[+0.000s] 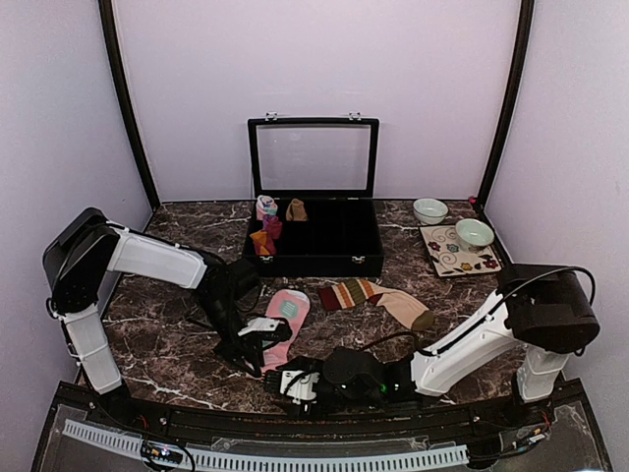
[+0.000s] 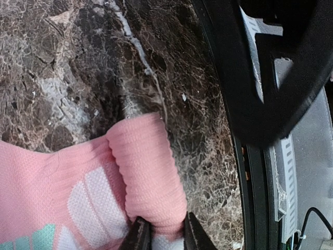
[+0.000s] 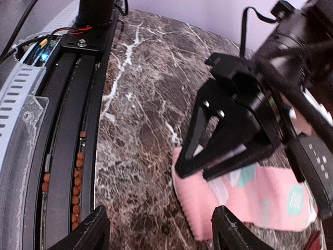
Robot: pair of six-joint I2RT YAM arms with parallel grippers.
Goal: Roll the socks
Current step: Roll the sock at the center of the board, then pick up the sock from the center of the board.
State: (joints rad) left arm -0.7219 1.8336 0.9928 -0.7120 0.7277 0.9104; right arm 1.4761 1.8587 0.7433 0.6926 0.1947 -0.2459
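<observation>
Marble table [image 1: 167, 354]: hard, dark brown slab with white veining. The pink sock [image 1: 288, 313] is a soft ribbed knit with mint and white patches. It lies flat in front of the black case [image 1: 314, 258], toward the case's left half. The striped sock [image 1: 356, 292], with a tan foot, lies in front of the case's right half. The left arm reaches in with its elbow raised and wrist low. The left gripper [image 2: 164, 237] pinches the folded, rounded hem of the pink sock, at the end farthest from the case. The right arm lies low, farther still from the case. The right gripper [image 3: 156, 234] stands wide over bare marble, and the hem lies just ahead of its fingertips.
</observation>
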